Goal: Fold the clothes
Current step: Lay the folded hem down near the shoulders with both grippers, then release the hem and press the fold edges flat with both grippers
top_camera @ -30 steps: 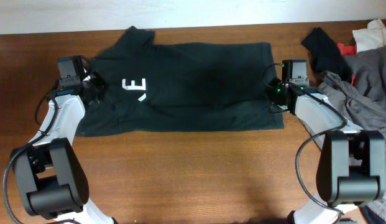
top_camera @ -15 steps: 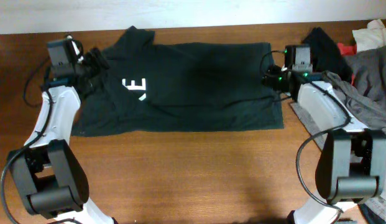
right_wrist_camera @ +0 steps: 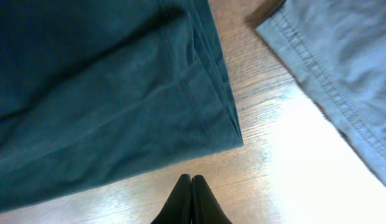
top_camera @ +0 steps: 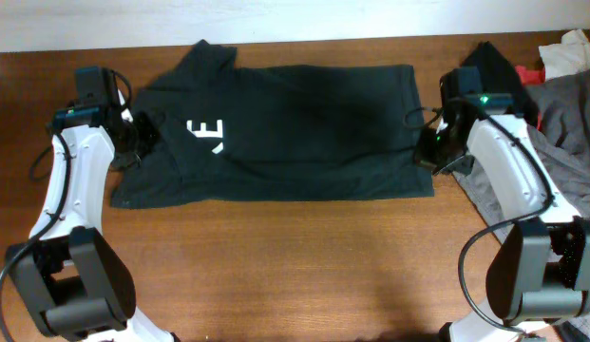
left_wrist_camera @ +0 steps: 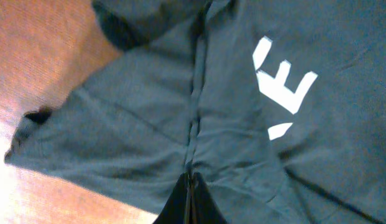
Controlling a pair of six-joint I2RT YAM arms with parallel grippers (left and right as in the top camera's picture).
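Here the clothes [top_camera: 304, 133], one very dark blackish-green garment, lie spread flat across the far half of the wooden table [top_camera: 304, 266]. The collar end points toward the left arm and the hem toward the right arm. The white "E"-like logo [top_camera: 204, 131] faces up on the left part of the cloth.

The left end effector [left_wrist_camera: 189, 202] sits over the garment's left portion, near the sleeve. In the left wrist view its fingers are pressed together right at the end of a raised crease that runs up the cloth beside the logo. I cannot tell whether a pinch of fabric is caught between them.

The right end effector [right_wrist_camera: 191, 199] is closed too, fingertips together over bare wood just off the near right corner of the hem, and it holds nothing. That corner lies flat with its stitched edges doubled.

A light grey garment [top_camera: 561, 114] lies on the table beside the right arm, apart from the dark one. Farther back are a small black cloth [top_camera: 494, 71], a red scrap [top_camera: 530, 74] and a white cloth [top_camera: 575, 52].
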